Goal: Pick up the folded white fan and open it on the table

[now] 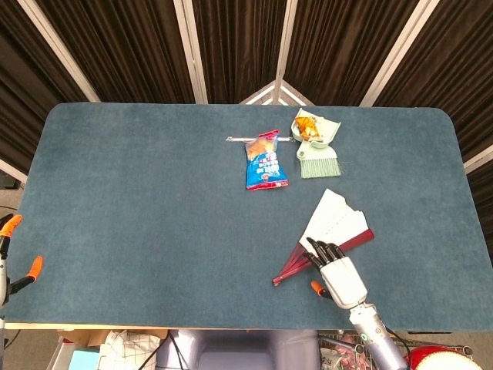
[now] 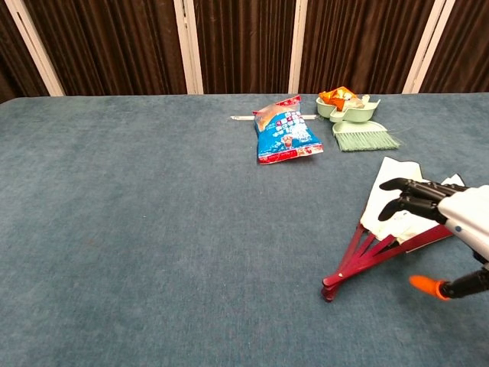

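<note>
You have one white fan (image 1: 333,228), partly open; your right hand (image 1: 337,271) hovers over it, fingers spread, holding nothing; one snack bag (image 1: 265,162) and one dustpan-and-brush set (image 1: 314,141) sit at twelve o'clock; your left hand (image 1: 9,257) is open, its orange-tipped fingers spread, holding nothing.

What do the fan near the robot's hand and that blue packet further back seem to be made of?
The fan: a matte white leaf, likely paper or thin fabric, creased in folds, on dark red ribs that look like lacquered wood or bamboo, though plastic is possible. The blue packet: glossy printed plastic film, judging by its sheen and crinkles.
</note>
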